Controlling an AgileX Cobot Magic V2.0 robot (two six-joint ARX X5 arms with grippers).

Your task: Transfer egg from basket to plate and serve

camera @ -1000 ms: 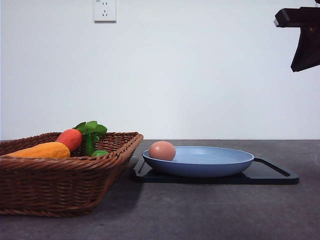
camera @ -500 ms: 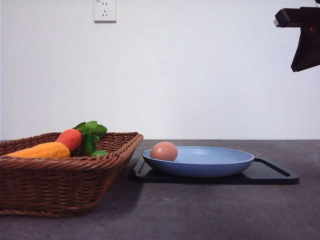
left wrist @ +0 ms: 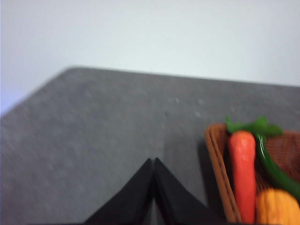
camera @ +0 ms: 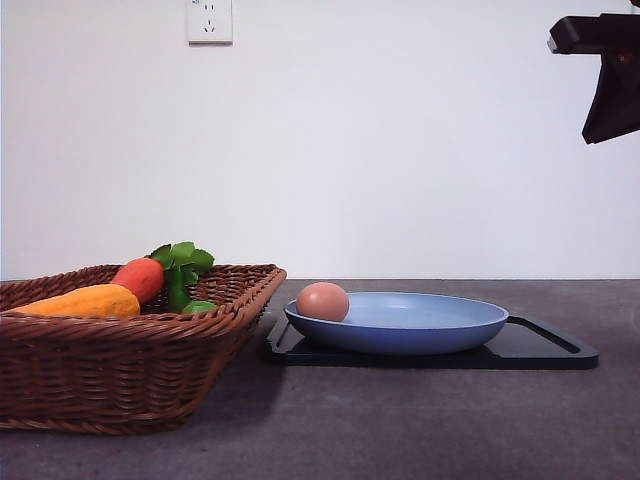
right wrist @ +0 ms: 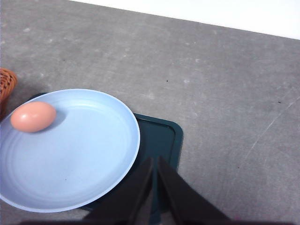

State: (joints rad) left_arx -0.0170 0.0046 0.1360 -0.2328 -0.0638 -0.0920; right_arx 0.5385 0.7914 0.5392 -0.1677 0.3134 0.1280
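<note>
The pinkish-brown egg (camera: 323, 301) lies inside the light-blue plate (camera: 440, 328) at its left edge, the side nearest the wicker basket (camera: 120, 370). In the right wrist view the egg (right wrist: 33, 116) rests near the rim of the plate (right wrist: 84, 164). My right gripper (right wrist: 154, 160) hovers high above the plate's other edge, fingers together and holding nothing. Part of the right arm (camera: 605, 75) shows at the front view's upper right. My left gripper (left wrist: 153, 161) is shut and empty over bare table beside a corner of the basket (left wrist: 216, 159).
A flat black tray (camera: 540, 350) sits under the plate. The basket holds a red-orange carrot-like vegetable (camera: 140, 278) with green leaves and a long yellow-orange vegetable (camera: 85, 301). A white wall with an outlet (camera: 209, 20) stands behind the grey table.
The egg has rocked a little right and then back left on the plate. My left arm has moved; my right arm has not.
</note>
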